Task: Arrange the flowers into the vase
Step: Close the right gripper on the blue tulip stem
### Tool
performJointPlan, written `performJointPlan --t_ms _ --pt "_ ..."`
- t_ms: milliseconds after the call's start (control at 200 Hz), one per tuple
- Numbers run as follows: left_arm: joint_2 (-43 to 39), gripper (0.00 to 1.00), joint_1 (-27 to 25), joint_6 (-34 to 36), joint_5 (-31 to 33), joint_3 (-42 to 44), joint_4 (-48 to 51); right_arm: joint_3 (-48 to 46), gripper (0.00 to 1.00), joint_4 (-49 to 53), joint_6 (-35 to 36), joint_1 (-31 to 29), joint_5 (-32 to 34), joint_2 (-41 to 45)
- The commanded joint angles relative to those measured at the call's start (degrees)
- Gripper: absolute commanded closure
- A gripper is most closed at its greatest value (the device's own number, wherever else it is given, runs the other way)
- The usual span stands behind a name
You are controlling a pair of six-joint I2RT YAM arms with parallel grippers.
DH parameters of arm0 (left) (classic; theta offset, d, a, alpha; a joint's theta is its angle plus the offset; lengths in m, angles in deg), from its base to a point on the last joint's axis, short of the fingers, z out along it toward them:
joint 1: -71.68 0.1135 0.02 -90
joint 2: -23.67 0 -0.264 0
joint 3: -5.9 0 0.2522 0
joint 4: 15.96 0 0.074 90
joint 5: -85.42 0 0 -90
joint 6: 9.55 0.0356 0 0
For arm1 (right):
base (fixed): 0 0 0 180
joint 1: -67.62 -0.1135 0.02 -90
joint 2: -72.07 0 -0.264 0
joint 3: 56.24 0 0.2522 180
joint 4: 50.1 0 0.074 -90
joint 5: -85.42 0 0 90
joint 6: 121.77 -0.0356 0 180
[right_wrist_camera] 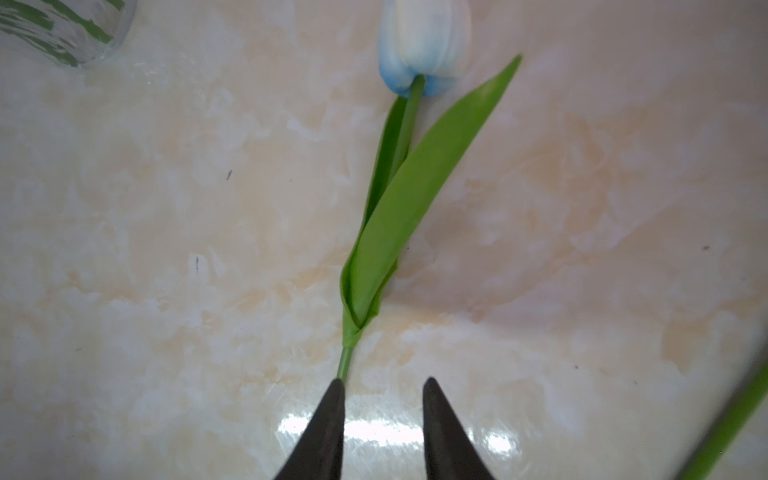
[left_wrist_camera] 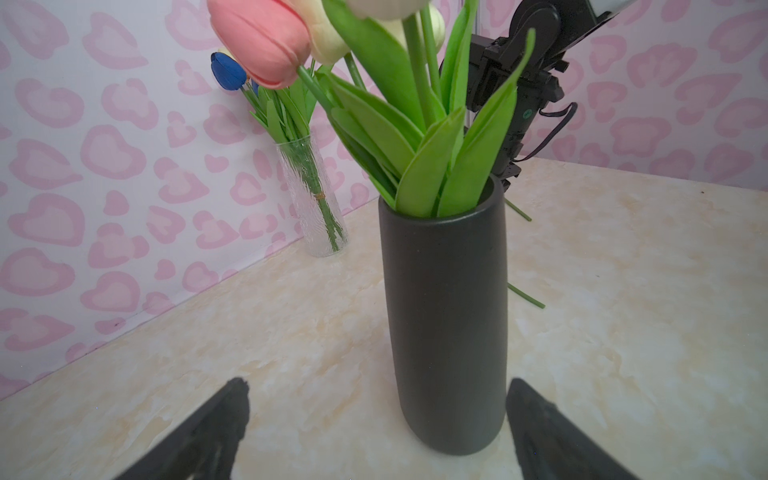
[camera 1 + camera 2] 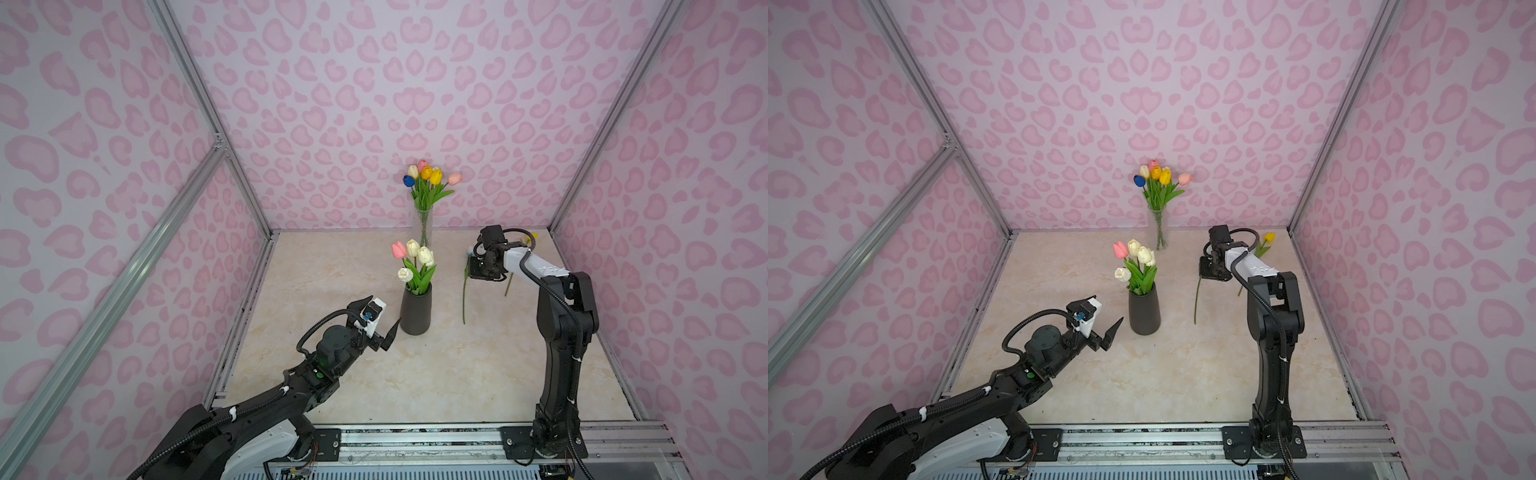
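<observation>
black vase (image 3: 415,309) holding pink and cream flowers (image 3: 415,257) stands mid-table in both top views; a pale blue tulip (image 3: 464,299) lies just right of it. left wrist: left gripper (image 2: 378,382) is spread wide near the vase. right wrist: right gripper (image 1: 384,382) is parted, one fingertip at the tulip's stem.

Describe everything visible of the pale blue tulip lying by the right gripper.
The pale blue tulip lies flat on the marbled tabletop: whitish head tinged blue at its base, thin green stem, two long green leaves, plastic-looking. Its stem runs to one fingertip of the right gripper, whose jaws stand apart; contact is unclear.
</observation>
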Motion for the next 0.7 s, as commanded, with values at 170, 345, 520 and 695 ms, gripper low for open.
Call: performJointPlan --t_ms 170,345,520,695 --pt "0.3 0.03 0.0 0.6 0.2 -0.7 -0.6 1.8 0.63 2.1 -3.4 -3.2 3.6 -2.0" --pt "0.2 0.03 0.0 0.6 0.2 -0.6 -0.5 2.8 0.61 3.5 -4.7 -4.5 6.9 -3.2" --pt "0.3 0.03 0.0 0.7 0.1 -0.7 -0.4 1.8 0.61 2.0 -5.4 -5.0 6.3 -4.0" --pt "0.2 0.03 0.0 0.7 0.0 -0.8 -0.3 2.4 0.68 3.2 -5.8 -5.1 7.9 -5.2"
